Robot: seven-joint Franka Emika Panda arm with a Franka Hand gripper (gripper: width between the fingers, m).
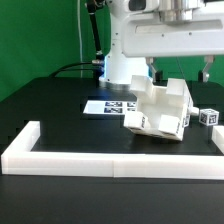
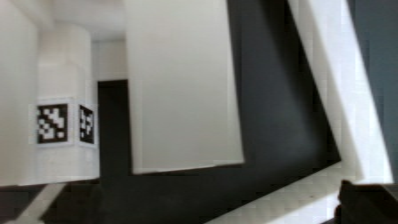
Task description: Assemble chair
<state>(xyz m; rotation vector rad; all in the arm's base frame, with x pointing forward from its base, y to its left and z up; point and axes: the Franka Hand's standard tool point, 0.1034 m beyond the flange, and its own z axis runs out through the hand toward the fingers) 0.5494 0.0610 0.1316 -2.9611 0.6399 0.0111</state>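
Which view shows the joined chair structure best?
The exterior view: the whole chair structure is visible on the black table. The wrist view shows only close, cropped white slabs and two tags.

Chair parts: white plastic, smooth, slight sheen. Tags on them: black-and-white print, matt. Table: black, matt, even. Border wall, front edge: white, smooth, plastic-looking. Marker board: thin white sheet, printed, matt.
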